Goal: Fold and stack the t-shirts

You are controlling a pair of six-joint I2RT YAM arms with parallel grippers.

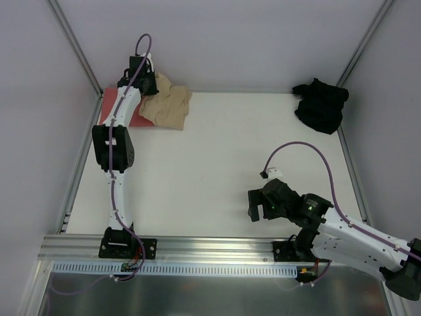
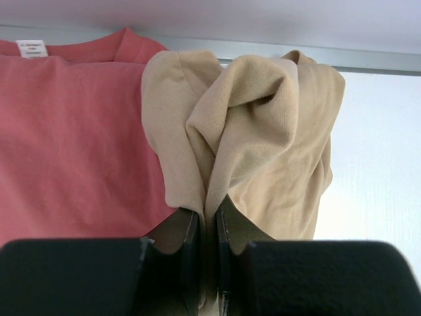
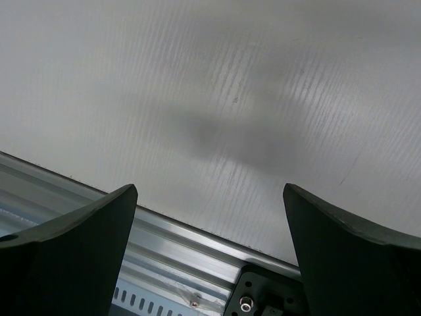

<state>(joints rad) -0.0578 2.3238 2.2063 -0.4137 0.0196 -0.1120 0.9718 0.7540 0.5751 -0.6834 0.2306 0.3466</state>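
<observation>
The tan-beige t-shirt (image 1: 168, 105) lies bunched at the table's far left corner, partly over the salmon-red t-shirt (image 1: 112, 105), which is folded flat under it. In the left wrist view the tan-beige t-shirt (image 2: 263, 145) rises in folds from my left gripper (image 2: 209, 224), which is shut on a pinch of its cloth; the salmon-red t-shirt (image 2: 72, 131) fills the left side. My left gripper (image 1: 146, 82) sits over that corner. The black t-shirt (image 1: 321, 104) is crumpled at the far right corner. My right gripper (image 1: 260, 204) hangs open and empty near the front edge.
A white table top (image 1: 217, 164) is walled by grey panels on three sides. An aluminium rail (image 1: 217, 247) runs along the near edge with both arm bases on it; the rail (image 3: 171, 243) shows between the right fingers.
</observation>
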